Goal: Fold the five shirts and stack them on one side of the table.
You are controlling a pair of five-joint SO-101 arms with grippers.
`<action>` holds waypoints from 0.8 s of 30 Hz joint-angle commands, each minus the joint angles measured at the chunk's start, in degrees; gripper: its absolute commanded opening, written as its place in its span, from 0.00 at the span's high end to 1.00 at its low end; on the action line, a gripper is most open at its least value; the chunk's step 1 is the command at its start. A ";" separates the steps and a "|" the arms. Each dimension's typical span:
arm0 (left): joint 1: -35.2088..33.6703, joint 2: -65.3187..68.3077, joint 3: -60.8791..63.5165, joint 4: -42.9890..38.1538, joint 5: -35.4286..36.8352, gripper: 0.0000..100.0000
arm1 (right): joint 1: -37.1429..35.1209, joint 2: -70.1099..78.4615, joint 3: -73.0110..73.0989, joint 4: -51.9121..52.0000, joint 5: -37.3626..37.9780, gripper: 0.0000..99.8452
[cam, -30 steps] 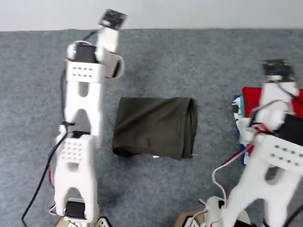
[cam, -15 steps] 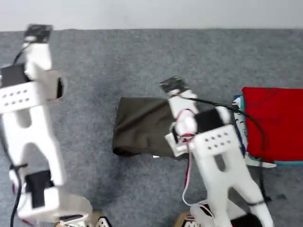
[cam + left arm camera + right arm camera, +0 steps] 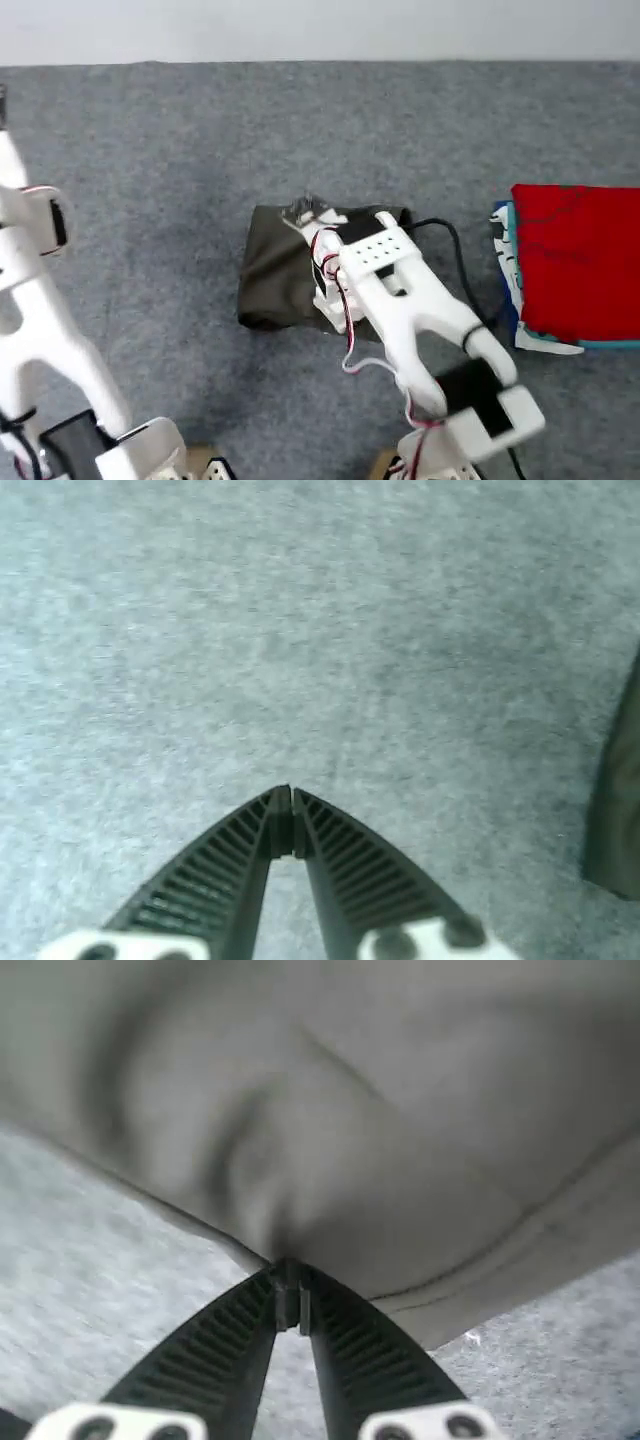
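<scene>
A dark olive shirt (image 3: 268,268) lies folded in the middle of the grey table. One white arm (image 3: 400,300) stretches over its right half. In the right wrist view my right gripper (image 3: 289,1282) is shut on the shirt's (image 3: 380,1120) front edge, and the cloth puckers toward the tips. The other arm (image 3: 35,270) stands at the table's far left. My left gripper (image 3: 290,808) is shut with nothing in it, above bare table, and the dark shirt's edge (image 3: 620,800) shows off to one side.
A stack of folded shirts sits at the table's right edge, a red one (image 3: 575,255) on top and blue and white ones (image 3: 503,255) beneath. The grey table surface (image 3: 180,140) is bare to the left and behind the olive shirt.
The right arm swung from the red stack leftward over the olive shirt and came down on its front edge. The left arm drew away from the shirt to the table's far left.
</scene>
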 commanded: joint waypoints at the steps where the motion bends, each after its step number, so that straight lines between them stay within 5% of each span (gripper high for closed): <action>1: -1.93 -3.34 0.04 1.14 -3.16 1.00 | 5.23 1.54 -0.53 0.66 3.60 0.99; 24: -1.93 -3.60 4.53 0.26 -3.52 1.00 | 18.15 2.51 -1.32 -0.75 16.44 0.99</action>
